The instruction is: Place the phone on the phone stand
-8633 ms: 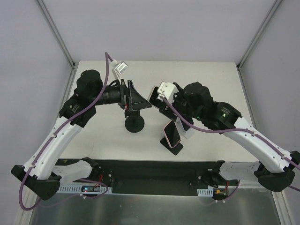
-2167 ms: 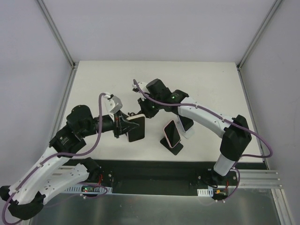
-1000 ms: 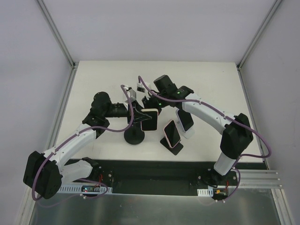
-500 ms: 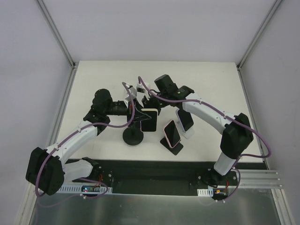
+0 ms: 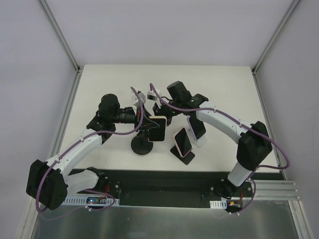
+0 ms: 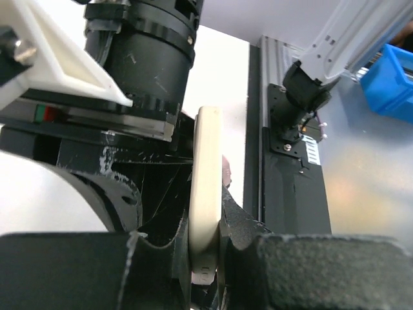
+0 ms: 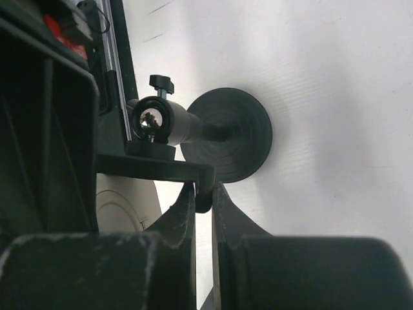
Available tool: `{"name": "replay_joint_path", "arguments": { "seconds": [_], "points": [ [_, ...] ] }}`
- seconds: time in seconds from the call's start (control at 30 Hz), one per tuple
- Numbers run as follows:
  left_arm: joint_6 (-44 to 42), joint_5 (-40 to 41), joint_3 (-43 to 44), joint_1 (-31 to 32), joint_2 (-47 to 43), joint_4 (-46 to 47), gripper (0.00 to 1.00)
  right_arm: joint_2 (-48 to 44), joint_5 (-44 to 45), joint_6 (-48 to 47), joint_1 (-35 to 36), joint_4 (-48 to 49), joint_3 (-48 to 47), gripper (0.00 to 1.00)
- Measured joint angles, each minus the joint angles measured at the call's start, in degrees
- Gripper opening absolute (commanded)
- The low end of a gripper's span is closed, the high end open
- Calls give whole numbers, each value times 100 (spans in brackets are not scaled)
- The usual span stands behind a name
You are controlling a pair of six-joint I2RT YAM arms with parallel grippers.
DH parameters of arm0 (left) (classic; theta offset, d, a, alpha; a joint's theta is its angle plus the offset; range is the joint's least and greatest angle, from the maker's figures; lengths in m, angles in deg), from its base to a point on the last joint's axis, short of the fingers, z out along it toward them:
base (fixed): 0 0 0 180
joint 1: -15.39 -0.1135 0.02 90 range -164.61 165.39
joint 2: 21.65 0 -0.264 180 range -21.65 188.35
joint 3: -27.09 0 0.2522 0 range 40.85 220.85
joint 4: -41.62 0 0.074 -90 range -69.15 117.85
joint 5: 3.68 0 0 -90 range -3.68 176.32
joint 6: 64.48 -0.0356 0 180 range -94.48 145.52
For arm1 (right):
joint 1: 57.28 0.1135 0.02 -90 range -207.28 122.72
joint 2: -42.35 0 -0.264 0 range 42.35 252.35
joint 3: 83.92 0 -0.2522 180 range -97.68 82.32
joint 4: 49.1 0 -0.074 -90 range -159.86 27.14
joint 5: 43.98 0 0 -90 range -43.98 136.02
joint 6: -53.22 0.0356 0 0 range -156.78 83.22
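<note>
The left claw (image 6: 205, 255) is clamped on the phone (image 6: 207, 174), which shows edge-on between its fingers. From above, the phone is held upright just over the round base of the phone stand (image 5: 142, 147). The right claw (image 7: 203, 199) is nearly closed, pinching the thin lip of the stand's black plate. A second phone (image 5: 183, 141) leans nearby on the bench (image 5: 219, 89).

Seen from the left wrist, the phone (image 6: 206, 174) shows only its thin edge, its lower end buried between blurred gripper fingers (image 6: 244, 225)
</note>
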Motion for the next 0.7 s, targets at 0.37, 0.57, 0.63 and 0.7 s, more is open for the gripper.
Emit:
{"name": "replay_joint_path", "arguments": {
  "seconds": [0.37,0.57,0.63,0.7],
  "points": [
    [-175,4505,-258,778,-1733,-1993,0,-743,2844,1851,695,1405,927,1],
    [13,6743,-710,1657,-2057,-1912,0,-905,5128,2706,1482,1991,1419,0],
    [223,7307,-811,1711,-1980,-1582,0,-922,5989,2776,1790,2118,1438,0],
    [304,7637,-955,1895,-1961,-1224,0,-922,6561,2892,1961,2096,1436,0]
  ]
}}
